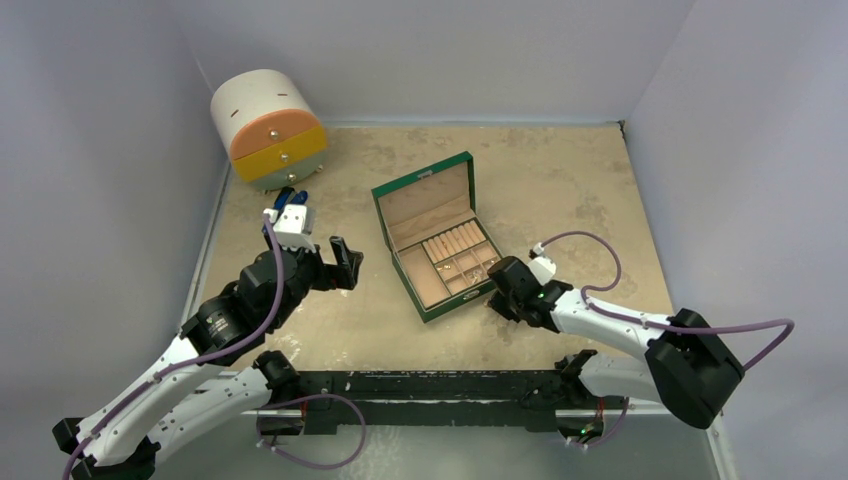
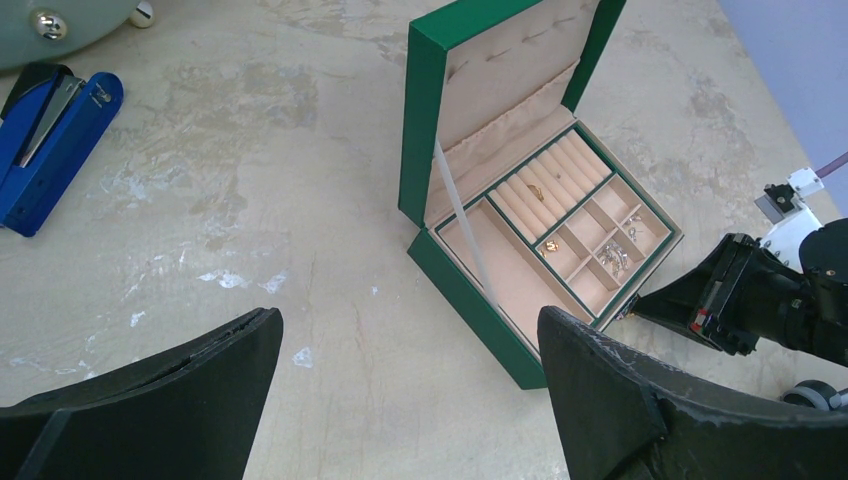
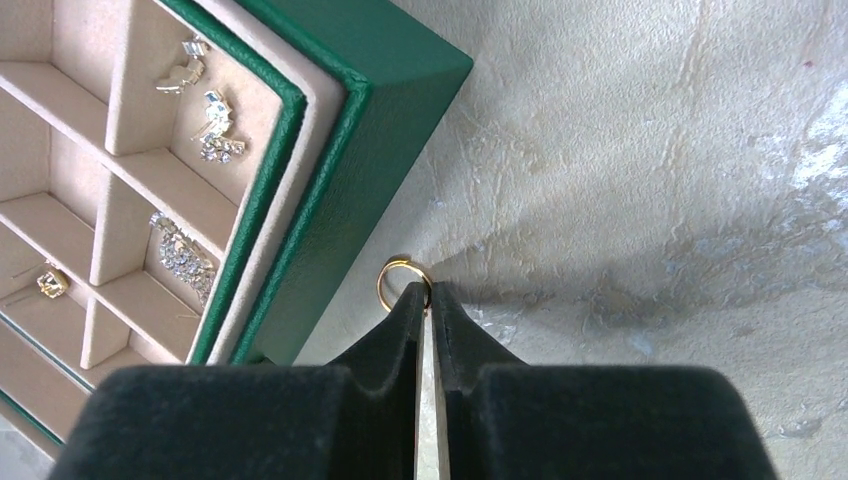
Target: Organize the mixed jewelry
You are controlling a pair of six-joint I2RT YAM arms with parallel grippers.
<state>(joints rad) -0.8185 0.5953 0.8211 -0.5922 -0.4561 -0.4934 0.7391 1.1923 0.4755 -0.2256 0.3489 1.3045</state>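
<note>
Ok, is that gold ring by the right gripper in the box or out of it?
Out. The gold ring sits over the table beside the green box's outer wall, its rim pinched between the right gripper's fingertips.

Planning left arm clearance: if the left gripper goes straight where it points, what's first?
Likely the open green box, at its near side wall; bare table lies between. If the left gripper is pitched downward, the table comes first.

Shiny metal ring [image 3: 398, 262]; matt box [image 3: 370, 130]

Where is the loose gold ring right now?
Right wrist view: the gold ring is pinched at the right gripper's tips, just outside the green box's outer wall, near its corner.
</note>
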